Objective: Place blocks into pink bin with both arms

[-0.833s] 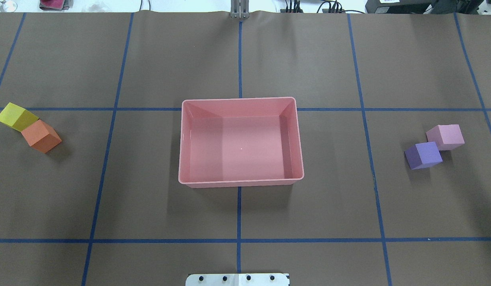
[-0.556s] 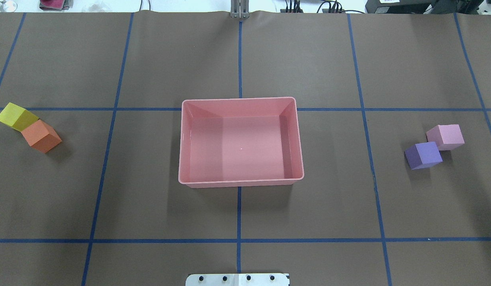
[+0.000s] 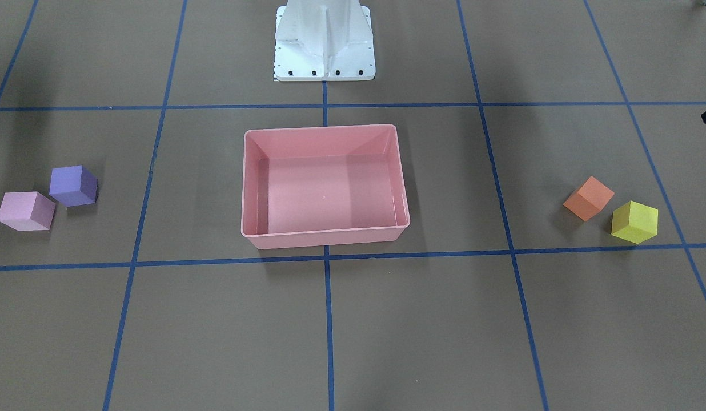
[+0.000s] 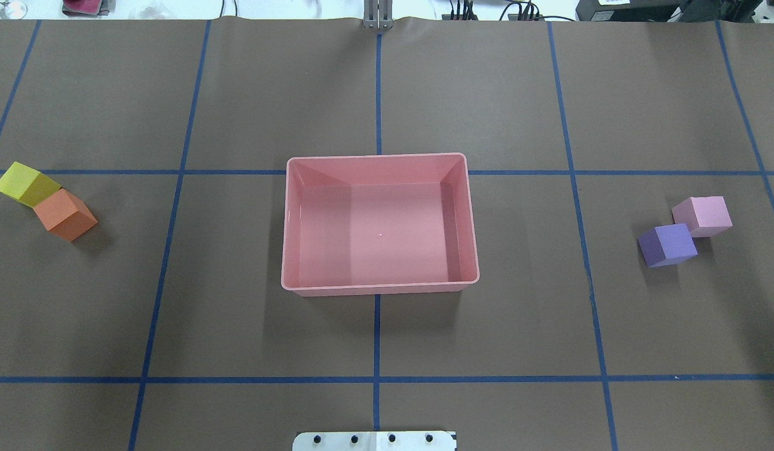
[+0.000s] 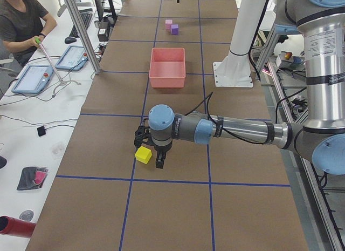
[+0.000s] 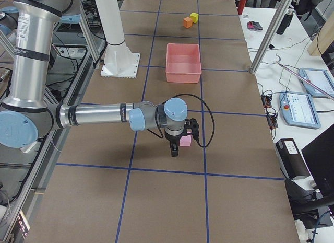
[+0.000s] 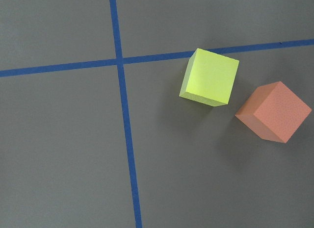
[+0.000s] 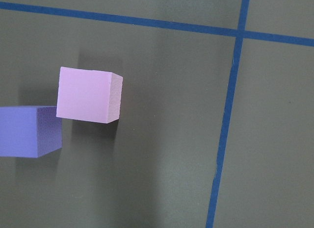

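End effector of the left arm (image 5: 157, 159) shows in the left side view, centre-left of frame, and at the right edge of the front view, well above the desk (image 4: 237, 326) near the yellow block (image 5: 143, 154). Open or closed: open. Left arm (image 5: 237, 129) reaches in from the right edge, stretched level over the desk.

Overhead view, left to right:
- Yellow block is at the far left edge, mid height.
- Orange block (image 4: 65, 215) is just beside it, to its lower right. A thin gap between the two shows in the left wrist view.
- Pink bin (image 4: 287, 275) is at frame centre, long side across the frame, sitting over a crossing of the blue tape lines (image 4: 377, 338).
- White pedestal base (image 4: 374, 441) is at bottom centre.
- Purple block (image 4: 667, 245) is on the right, mid height.
- Light pink block (image 4: 702, 216) is just beside the purple one, to its upper right. Touching or not: cannot tell.

All four blocks rest on the desk outside the bin, one pair well apart from it on each side.

End effector of the right arm (image 6: 176, 148) shows in the right side view, at frame centre, and at the top edge of the left side view, well above the desk near the light pink block. Open or closed: open. Right arm (image 6: 99, 115) comes in from the left edge, stretched level.
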### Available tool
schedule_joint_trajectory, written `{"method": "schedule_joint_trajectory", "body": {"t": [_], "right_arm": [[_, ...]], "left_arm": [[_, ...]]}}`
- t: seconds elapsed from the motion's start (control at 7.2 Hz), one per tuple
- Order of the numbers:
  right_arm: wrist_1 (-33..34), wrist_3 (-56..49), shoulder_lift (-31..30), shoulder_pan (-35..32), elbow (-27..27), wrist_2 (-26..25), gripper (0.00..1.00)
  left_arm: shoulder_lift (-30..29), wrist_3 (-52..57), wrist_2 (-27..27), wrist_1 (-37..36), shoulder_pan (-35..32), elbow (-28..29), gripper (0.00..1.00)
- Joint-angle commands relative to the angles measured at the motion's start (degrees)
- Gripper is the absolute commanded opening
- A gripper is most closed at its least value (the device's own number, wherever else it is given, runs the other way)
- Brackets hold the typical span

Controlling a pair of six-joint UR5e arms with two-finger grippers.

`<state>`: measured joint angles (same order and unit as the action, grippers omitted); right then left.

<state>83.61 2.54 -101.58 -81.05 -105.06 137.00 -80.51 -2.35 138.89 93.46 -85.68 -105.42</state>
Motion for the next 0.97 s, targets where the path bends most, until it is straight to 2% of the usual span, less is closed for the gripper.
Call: {"method": "schedule_joint_trajectory", "body": {"t": [0.0,0.14,0.42,0.56,0.83], "right_arm": [[-8.17,0.36,0.15,3.59,3.28,0.02,0.99],[-8.29,0.8,0.67,5.53,4.24,-0.41,0.99],[-8.46,17.05,8.29,10.35,7.14,-1.72,0.99],[-8.46,23.76,12.85,12.47,11.16,-2.95,0.99],[-8.46,27.33,15.62,14.77,13.48,-4.71,0.99]], "left_arm": [[-0.09,-0.03,0.16,-0.03,0.17,0.82,1.0],[-0.61,-0.03,0.07,0.06,0.17,1.61,1.0],[-1.32,0.06,-0.11,-0.03,0.17,2.32,0.99],[-1.32,0.06,-0.11,0.06,0.17,3.1,1.0],[-1.5,-0.02,-0.19,0.06,0.17,3.29,1.0]]}}
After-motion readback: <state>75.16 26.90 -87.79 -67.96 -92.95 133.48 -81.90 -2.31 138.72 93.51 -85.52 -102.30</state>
